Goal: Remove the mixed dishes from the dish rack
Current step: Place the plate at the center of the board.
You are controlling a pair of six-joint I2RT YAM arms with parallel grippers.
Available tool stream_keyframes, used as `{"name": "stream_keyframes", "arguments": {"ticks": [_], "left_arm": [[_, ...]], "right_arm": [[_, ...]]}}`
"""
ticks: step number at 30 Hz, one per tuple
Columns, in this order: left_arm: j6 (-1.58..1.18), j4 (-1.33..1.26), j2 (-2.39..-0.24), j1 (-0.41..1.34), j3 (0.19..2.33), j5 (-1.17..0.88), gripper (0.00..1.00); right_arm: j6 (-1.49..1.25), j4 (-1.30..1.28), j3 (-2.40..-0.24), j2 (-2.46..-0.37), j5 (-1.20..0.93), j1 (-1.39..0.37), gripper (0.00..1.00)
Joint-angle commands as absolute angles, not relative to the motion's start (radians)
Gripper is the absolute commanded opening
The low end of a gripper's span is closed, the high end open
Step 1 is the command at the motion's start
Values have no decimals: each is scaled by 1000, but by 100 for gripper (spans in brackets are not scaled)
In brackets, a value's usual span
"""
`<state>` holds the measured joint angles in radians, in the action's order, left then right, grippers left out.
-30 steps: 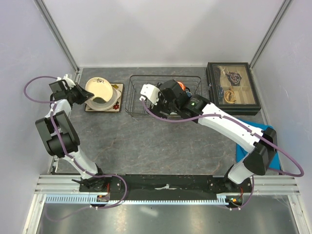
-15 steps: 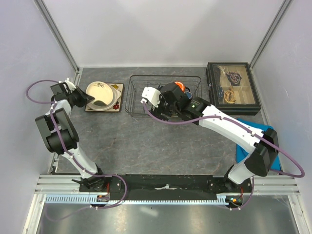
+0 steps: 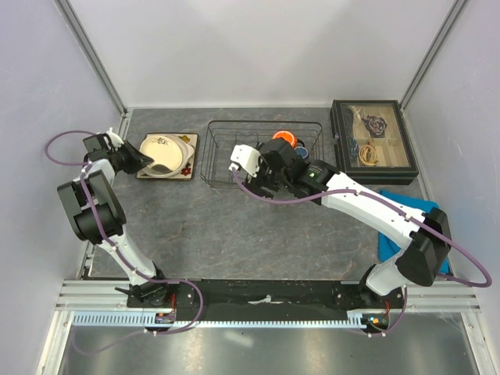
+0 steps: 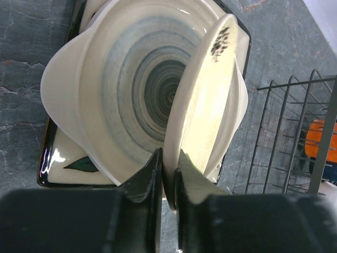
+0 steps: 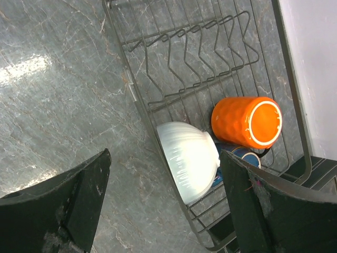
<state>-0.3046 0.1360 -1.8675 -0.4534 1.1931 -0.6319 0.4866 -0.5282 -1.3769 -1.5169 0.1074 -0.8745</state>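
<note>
The square cream plate (image 4: 63, 166) lies on the table left of the dish rack (image 3: 223, 152), with the round pale plate (image 4: 131, 89) on it. The cream bowl (image 4: 210, 100) stands tilted on edge on those plates. My left gripper (image 4: 168, 158) is shut on its near rim. In the rack's right end lie the white bowl (image 5: 189, 161), the orange cup (image 5: 245, 122) on its side, and the dark blue mug (image 5: 245, 155), mostly hidden behind them. My right gripper (image 5: 163, 158) hangs open above the white bowl, holding nothing.
A black glass-lidded box (image 3: 371, 141) of trinkets stands right of the rack. A blue cloth (image 3: 414, 226) lies near the right wall. The rack's zigzag plate slots (image 5: 195, 47) hold nothing. Walls close in the table on three sides.
My left gripper has brought the cream bowl lower onto the plates. My right wrist has shifted right and nearer over the rack, uncovering the orange cup in the top view.
</note>
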Motion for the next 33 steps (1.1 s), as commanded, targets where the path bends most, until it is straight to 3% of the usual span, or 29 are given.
{"name": "stream_keyframes", "arguments": {"ticks": [1, 7, 10, 20, 33], "left_arm": [[-321, 140, -1881, -457, 1235, -657, 24], [-316, 147, -1887, -456, 1241, -661, 29], [-313, 152, -1890, -457, 1243, -663, 42], [-288, 196, -1898, -457, 1264, -657, 69], [-239, 302, -1905, -457, 1339, -627, 78]], "right_arm": [[486, -488, -1362, -1470, 115, -876, 92], [485, -485, -1350, -1463, 117, -876, 92], [486, -483, -1347, -1460, 118, -876, 92], [486, -483, -1348, -1459, 121, -876, 93], [483, -485, -1347, -1456, 115, -876, 92]]}}
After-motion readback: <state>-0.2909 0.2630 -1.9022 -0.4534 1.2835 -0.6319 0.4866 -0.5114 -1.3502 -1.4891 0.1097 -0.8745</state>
